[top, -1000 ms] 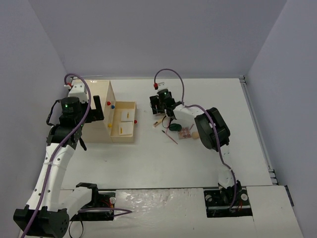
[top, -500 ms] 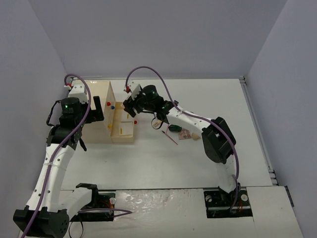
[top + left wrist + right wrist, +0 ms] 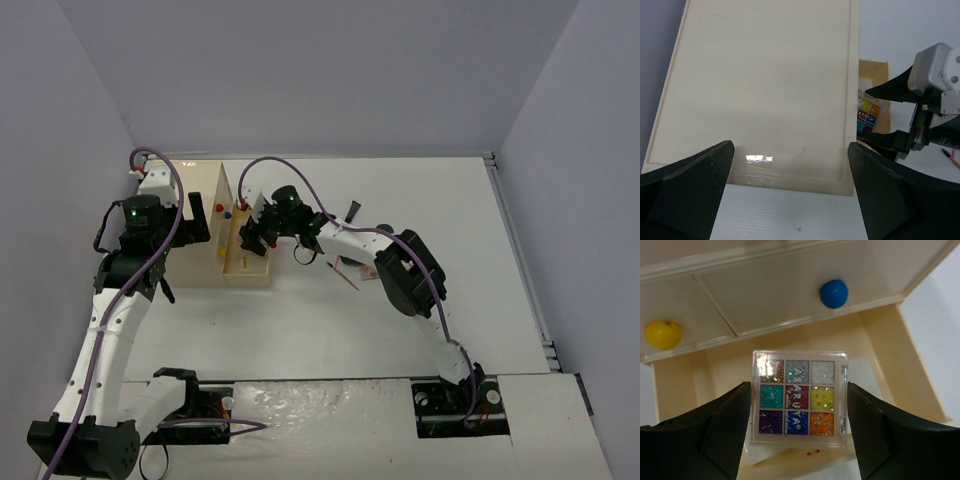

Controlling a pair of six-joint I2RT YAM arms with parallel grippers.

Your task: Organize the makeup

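I watched the right gripper (image 3: 798,407) holding a square glitter palette (image 3: 799,399) level, lid up, with one finger pressed against each side edge. That is a firm pinch on a wide thing, not a loose cradle. It hung directly over the pulled-out drawer (image 3: 882,352) of the beige wooden box (image 3: 760,85), just in front of the closed drawer fronts with their blue knob (image 3: 834,293) and yellow knob (image 3: 662,334). Keeping the palette flat made sense to me, since it could go straight down between the drawer walls without catching a corner. Something white, a card I think (image 3: 760,456), already lay on the drawer floor beneath it.

The left gripper (image 3: 790,150) stood at the far side of the box with its fingers spread wide and nothing between them. The box's broad plain panel filled its view. It seemed posted there to steady the box, though I could not tell whether it touched the wood.

The sorting looked only partly done. A pink pencil (image 3: 345,275) and a black tube (image 3: 352,211) lay out on the table (image 3: 420,330), well apart from the box, with a few smaller pieces half hidden by the right arm.
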